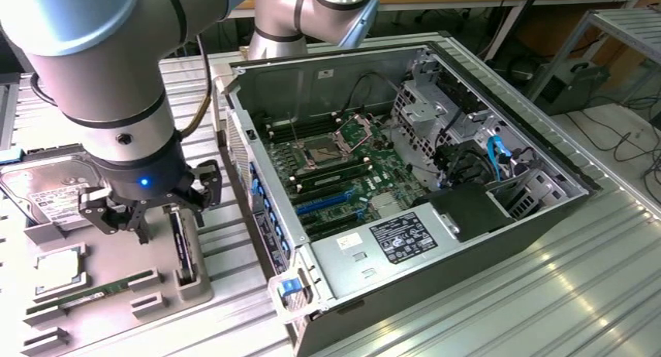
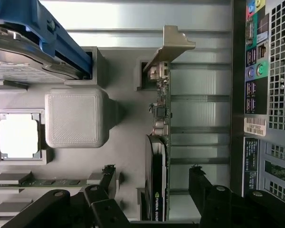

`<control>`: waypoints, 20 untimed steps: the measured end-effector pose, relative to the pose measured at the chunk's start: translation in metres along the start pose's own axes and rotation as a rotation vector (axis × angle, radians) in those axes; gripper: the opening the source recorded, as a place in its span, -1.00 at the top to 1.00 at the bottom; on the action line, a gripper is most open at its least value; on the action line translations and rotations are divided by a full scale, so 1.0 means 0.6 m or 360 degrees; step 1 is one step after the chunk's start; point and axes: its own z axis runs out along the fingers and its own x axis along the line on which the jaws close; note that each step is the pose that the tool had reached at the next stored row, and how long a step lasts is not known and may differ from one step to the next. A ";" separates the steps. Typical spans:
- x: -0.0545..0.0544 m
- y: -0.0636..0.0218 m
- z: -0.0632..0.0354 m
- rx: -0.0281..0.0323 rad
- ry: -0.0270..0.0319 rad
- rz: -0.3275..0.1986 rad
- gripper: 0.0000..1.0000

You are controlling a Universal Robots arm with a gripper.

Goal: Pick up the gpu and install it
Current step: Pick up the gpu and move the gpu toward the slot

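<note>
The gpu is a thin dark card standing on edge in a slot of the grey parts tray, to the exterior view's left of the open computer case. My gripper hangs just above it, open. In the wrist view the gpu runs lengthwise with its silver bracket at one end. The gripper straddles the card's black-shrouded end, one of its black fingers on each side, with a gap to the card on both sides.
On the tray also sit a hard drive, a CPU and a green RAM stick. The case's motherboard shows blue expansion slots. The case's rear port panel stands close beside the tray.
</note>
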 end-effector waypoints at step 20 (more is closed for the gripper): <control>-0.009 -0.001 0.040 0.00004 0.00247 0.0013 -0.11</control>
